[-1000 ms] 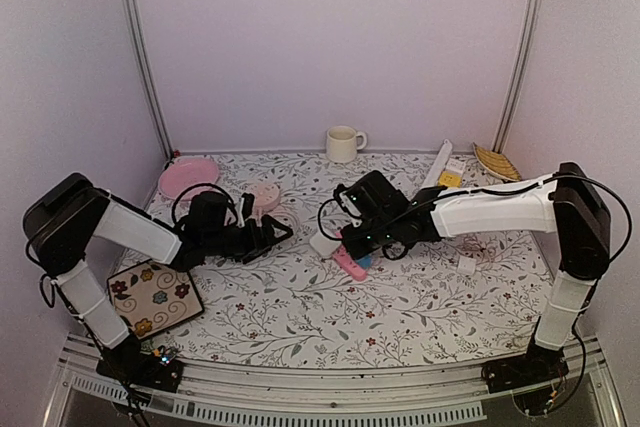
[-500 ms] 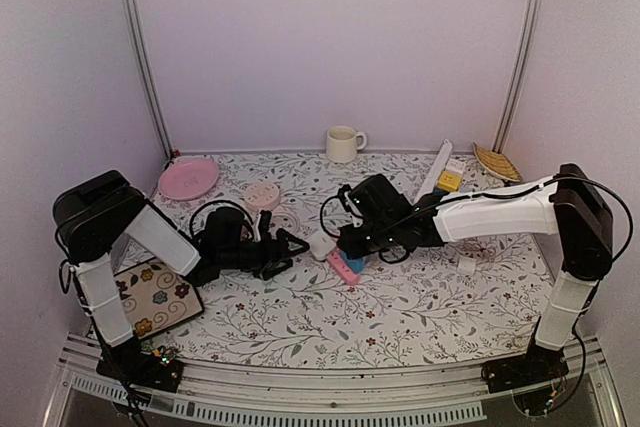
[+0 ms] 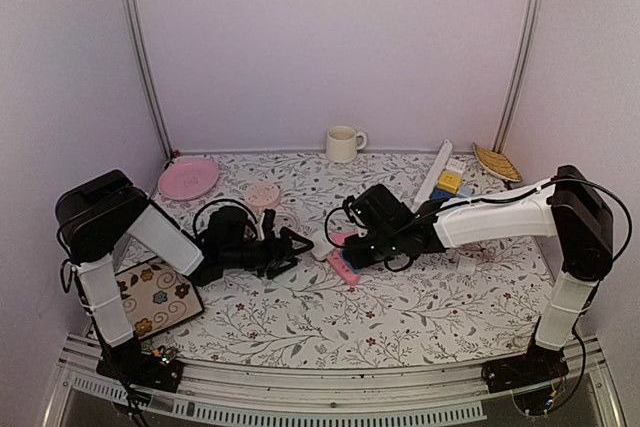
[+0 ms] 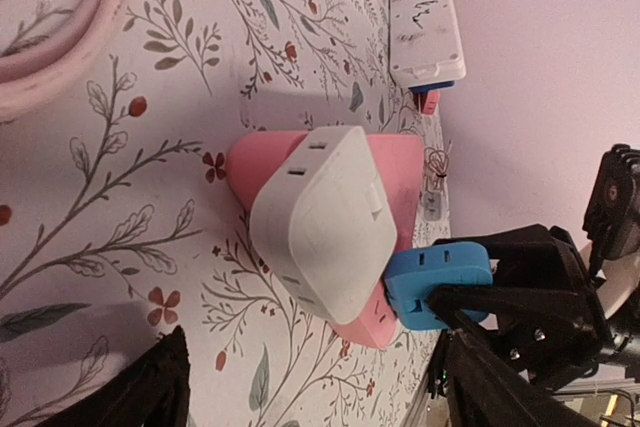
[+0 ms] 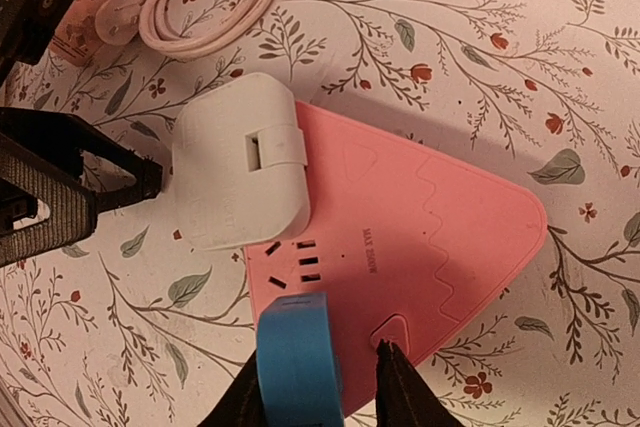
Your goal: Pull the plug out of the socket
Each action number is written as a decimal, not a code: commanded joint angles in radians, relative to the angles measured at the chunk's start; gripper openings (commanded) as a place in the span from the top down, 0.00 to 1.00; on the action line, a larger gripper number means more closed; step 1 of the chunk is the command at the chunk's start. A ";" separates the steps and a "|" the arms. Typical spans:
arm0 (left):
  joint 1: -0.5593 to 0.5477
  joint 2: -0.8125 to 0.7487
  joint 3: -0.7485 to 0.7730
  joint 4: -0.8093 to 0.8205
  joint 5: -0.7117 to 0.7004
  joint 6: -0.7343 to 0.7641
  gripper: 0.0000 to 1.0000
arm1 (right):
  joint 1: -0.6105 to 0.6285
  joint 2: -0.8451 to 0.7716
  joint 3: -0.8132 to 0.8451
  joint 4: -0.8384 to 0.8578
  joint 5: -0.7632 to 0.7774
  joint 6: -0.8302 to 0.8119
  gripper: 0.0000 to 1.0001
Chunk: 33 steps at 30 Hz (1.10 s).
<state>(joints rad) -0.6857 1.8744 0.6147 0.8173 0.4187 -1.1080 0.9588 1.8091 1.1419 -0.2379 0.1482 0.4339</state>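
The right gripper (image 5: 320, 372) has its jaws set on either side of the blue plug (image 5: 295, 347), low in the right wrist view. One finger lies against the plug, but a sliver of pink shows beside the other, so I can't tell whether the jaws are clenched on it. The blue plug sits on the pink socket (image 5: 400, 227), at the edge nearest that wrist camera.

The left gripper (image 4: 312, 342) has its jaws released and spread wide at the bottom of the left wrist view. The white plug (image 4: 325, 227) is just ahead of the gap and touches neither finger. It is seated on the same pink socket, just beside the blue plug, and the two stand close but apart.

In the top view, the socket lies flat on the flowered table (image 3: 300, 327) near the middle of the frame. The left arm reaches in from the left side of the picture and the right arm from the right, with the plugs between them.

Further out, a coiled pink cable (image 3: 262, 193) lies up and left of the socket. A pink plate (image 3: 188, 178) sits beyond the cable, toward the back left corner. A flowered tile (image 3: 153, 297) lies at lower left beside the left arm. A cream mug (image 3: 343, 143) stands at the back wall, and a white power strip (image 3: 437, 169) lies at upper right.
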 commanded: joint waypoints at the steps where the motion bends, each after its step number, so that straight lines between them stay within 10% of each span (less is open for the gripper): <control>1: -0.012 0.023 0.029 0.014 0.008 0.006 0.12 | 0.022 -0.041 -0.014 0.030 -0.007 -0.004 0.65; 14: -0.012 0.037 0.048 0.029 0.032 0.000 0.24 | 0.024 -0.051 -0.046 0.113 -0.087 0.065 0.89; 33: -0.016 0.046 0.031 0.045 0.041 0.001 0.27 | 0.025 -0.173 -0.226 0.410 -0.172 0.210 0.96</control>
<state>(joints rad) -0.6872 1.9083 0.6464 0.8276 0.4416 -1.1118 0.9802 1.6863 0.9382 0.0109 -0.0048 0.5938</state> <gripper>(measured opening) 0.728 0.169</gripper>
